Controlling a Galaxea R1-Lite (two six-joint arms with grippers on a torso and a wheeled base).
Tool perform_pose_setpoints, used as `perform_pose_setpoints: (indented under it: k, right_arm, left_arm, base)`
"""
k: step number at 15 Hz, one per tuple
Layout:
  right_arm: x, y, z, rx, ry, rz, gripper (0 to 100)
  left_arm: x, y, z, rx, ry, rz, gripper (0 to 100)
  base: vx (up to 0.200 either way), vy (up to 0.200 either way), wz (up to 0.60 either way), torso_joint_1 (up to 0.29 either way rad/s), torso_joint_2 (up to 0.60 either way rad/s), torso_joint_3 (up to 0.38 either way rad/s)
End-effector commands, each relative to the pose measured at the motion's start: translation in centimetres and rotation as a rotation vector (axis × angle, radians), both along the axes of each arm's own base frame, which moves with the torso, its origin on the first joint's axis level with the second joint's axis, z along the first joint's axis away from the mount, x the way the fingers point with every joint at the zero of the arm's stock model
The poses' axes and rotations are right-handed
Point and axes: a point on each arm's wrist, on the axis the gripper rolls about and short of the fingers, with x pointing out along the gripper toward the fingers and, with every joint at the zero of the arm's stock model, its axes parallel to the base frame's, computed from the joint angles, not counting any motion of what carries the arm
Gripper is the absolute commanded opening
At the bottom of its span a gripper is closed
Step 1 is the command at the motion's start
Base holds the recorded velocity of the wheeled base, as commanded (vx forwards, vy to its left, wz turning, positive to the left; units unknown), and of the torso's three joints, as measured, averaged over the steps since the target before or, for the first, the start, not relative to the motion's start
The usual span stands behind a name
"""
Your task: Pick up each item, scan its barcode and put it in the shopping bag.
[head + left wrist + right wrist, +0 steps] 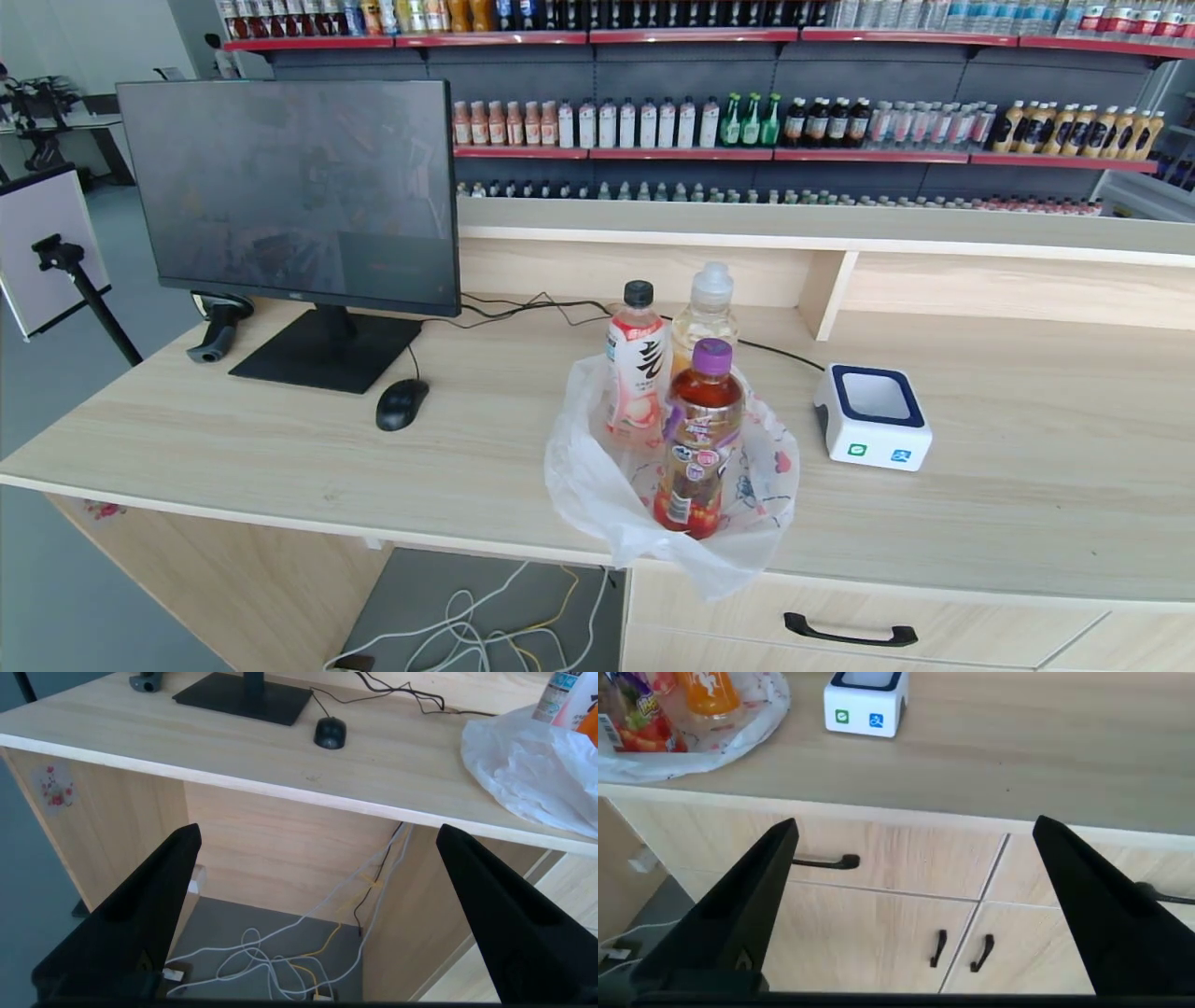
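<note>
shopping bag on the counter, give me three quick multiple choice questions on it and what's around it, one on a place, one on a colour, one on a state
1. Where is the scanner relative to the shopping bag?
A. on the robot's right of it
B. on the robot's left of it
C. inside it

2. What colour is the cap of the bottle nearest the counter's front edge?
A. green
B. purple
C. yellow

3. How is the left end effector?
A. shut on a bottle
B. shut on the bag
C. open, holding nothing

Answers: 1 A, the head view shows it right of the bag; 2 B, that cap is plainly purple; 3 C, it stands wide open below the counter.
</note>
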Motion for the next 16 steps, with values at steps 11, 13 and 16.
perform_pose_setpoints:
  k: [11, 13, 16]
  right_arm:
    - [-0.11, 0.01, -0.03, 0.009, -0.016, -0.002, 100]
    - [-0.11, 0.01, -0.05, 0.008, -0.014, -0.004, 100]
    - [-0.11, 0.01, -0.03, 0.008, -0.016, -0.004, 100]
  left_arm:
    - [0.01, 0.0, -0.04, 0.006, 0.006, 0.0, 100]
    - [0.01, 0.0, -0.06, 0.006, 0.007, -0.002, 100]
    - [0.01, 0.0, -0.06, 0.006, 0.007, -0.002, 100]
  base:
    - [0.0, 0.0, -0.33, 0.0, 0.0, 0.0]
    - [0.0, -0.2, 0.0, 0.005, 0.0, 0.005]
    - [0.0, -0.2, 0.0, 0.004, 0.0, 0.002]
